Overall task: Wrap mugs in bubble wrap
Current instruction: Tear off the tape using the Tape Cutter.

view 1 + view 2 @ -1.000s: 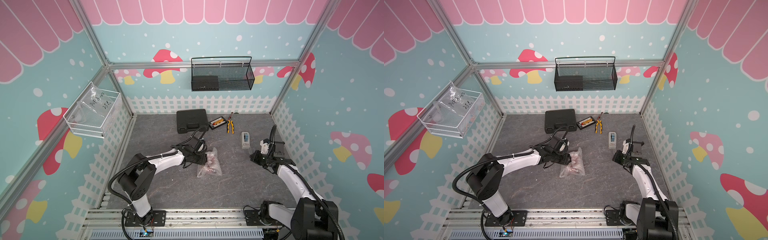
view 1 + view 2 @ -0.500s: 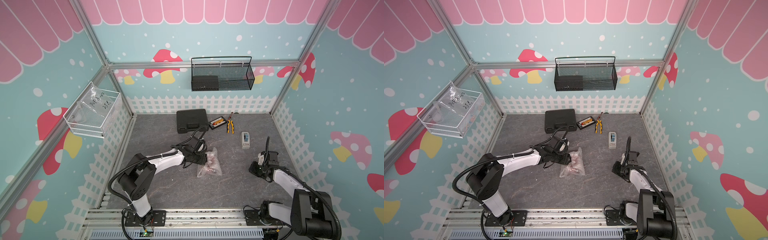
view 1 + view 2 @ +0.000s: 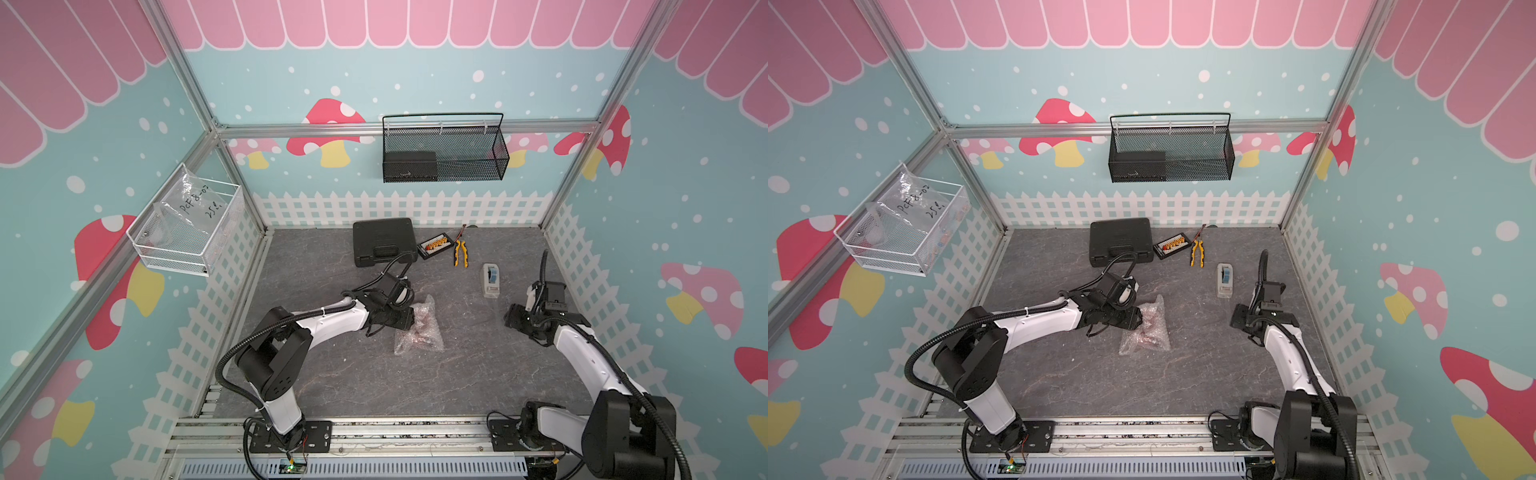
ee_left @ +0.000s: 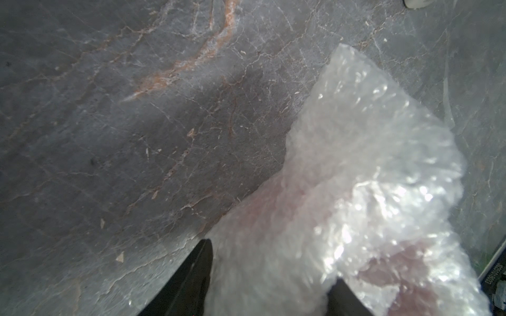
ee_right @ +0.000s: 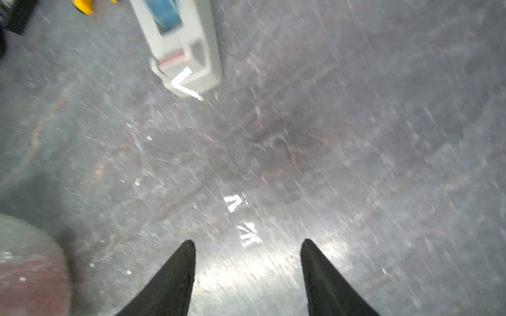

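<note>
The left hand (image 4: 271,260) is pinching the bubble wrap (image 4: 369,164). In the left wrist view the crinkled clear sheet is filling the whole gap between the two dark fingers (image 4: 197,273) and bulging over one of them, so the jaws are standing partly apart, closed on the bundle. The mug (image 4: 397,268) is showing only as a dull red patch through the plastic, close to the fingertips; its handle and rim are too blurred to make out. In both top views the wrapped bundle is lying on the grey bench (image 3: 353,374) near the middle, with the left hand touching the side that is facing the left arm.

The right hand (image 5: 247,241) is spread wide, its two black fingers (image 5: 175,281) standing well apart with nothing between them but bare bench. The right wrist view is blurred, yet the gap is plain. This hand is hanging low over the bench, well apart from the bundle and near the grey-white tape dispenser (image 5: 186,46), which is lying flat just beyond the fingertips, not touching them. A corner of the wrapped mug is showing at the edge of that view.
</note>
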